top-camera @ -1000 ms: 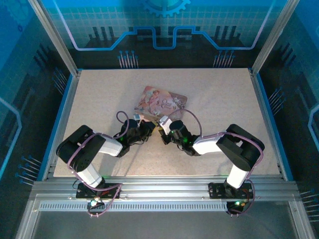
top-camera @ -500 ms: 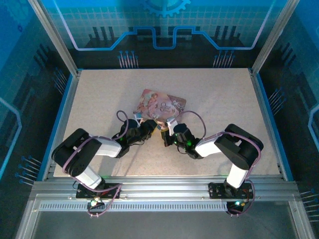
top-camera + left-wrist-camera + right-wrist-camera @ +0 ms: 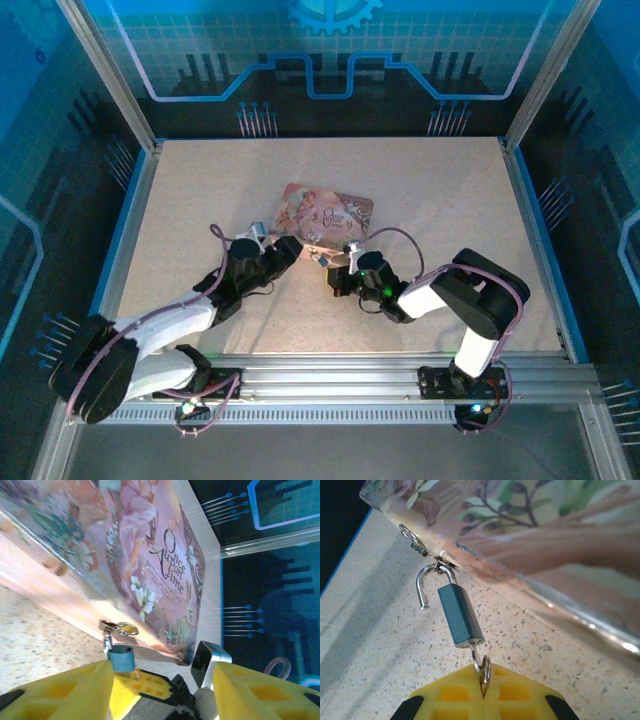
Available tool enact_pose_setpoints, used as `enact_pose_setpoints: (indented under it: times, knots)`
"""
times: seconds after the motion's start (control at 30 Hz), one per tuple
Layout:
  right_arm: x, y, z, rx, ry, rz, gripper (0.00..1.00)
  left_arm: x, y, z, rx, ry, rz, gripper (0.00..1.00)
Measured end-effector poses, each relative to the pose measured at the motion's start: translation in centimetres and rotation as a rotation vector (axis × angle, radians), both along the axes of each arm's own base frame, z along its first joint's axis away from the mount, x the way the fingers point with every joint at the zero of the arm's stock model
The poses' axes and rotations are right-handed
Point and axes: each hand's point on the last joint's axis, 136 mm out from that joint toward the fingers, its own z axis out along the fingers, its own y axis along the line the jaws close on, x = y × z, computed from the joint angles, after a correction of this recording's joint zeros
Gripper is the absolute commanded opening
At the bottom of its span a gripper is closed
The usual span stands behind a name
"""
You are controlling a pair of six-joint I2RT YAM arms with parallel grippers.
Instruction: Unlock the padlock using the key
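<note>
The padlock [image 3: 460, 616], a small blue-grey block, hangs from the hasp [image 3: 415, 541] at the edge of the pink printed box [image 3: 530, 535]. Its shackle [image 3: 423, 586] stands open, with one leg free of the body. The key [image 3: 478, 658] sits in the lock's bottom, and my right gripper [image 3: 483, 692] is shut on the key and its ring. My left gripper [image 3: 160, 669] is open, its yellow pads [image 3: 60, 690] either side of the padlock [image 3: 121, 658] and a little back from it. From above, the two grippers [image 3: 288, 250] [image 3: 336, 264] meet at the padlock [image 3: 322, 256].
The pink box [image 3: 325, 212] lies on the speckled table [image 3: 450, 200], just beyond both grippers. The right gripper's yellow pad [image 3: 145, 684] and metal bracket [image 3: 210, 659] lie between my left fingers. Aluminium posts and a blue rim border the table.
My left gripper has opened and let go of the padlock, and the left arm has drawn back and up. The right gripper stayed shut on the key.
</note>
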Motion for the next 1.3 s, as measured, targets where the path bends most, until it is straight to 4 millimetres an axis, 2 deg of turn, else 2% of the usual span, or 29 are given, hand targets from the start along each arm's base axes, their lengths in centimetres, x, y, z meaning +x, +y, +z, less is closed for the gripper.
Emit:
enact_pose_setpoints:
  times: [0.1, 0.23, 0.47, 0.63, 0.8, 0.93, 1.03, 1.13, 1.3]
  knots:
    - [0.0, 0.2, 0.1, 0.021, 0.011, 0.001, 0.0, -0.4, 1.1, 0.6, 0.057, -0.012, 0.02, 0.65]
    - [0.0, 0.3, 0.2, 0.031, 0.012, 0.004, 0.07, -0.7, 2.3, 0.8, 0.125, -0.016, 0.038, 0.76]
    - [-0.2, 0.5, 0.2, 0.038, 0.016, 0.022, 0.15, 0.0, 6.1, -1.1, 0.242, 0.046, 0.08, 0.81]
    - [-0.2, 0.6, 0.2, 0.042, 0.014, 0.026, 0.21, 0.5, 7.6, -1.6, 0.321, 0.087, 0.049, 0.86]
    - [-0.4, 0.5, 0.2, 0.032, 0.015, 0.028, 0.27, 1.6, 8.9, -0.5, 0.36, 0.066, 0.036, 0.92]
    - [-0.9, -0.1, 0.4, 0.006, 0.008, 0.041, 0.37, 3.0, 10.4, 0.5, 0.383, 0.052, 0.037, 0.93]
    - [-0.8, -0.3, 1.4, 0.001, -0.021, 0.05, 0.46, 4.6, 11.1, 0.9, 0.392, 0.054, 0.018, 0.93]
    - [-0.4, -0.7, 2.4, 0.014, -0.042, 0.057, 0.49, 6.2, 11.2, 0.7, 0.406, 0.064, -0.022, 0.93]
    - [-0.1, -1.2, 2.5, 0.023, -0.027, 0.07, 0.55, 8.0, 10.1, -0.6, 0.408, 0.091, -0.106, 0.88]
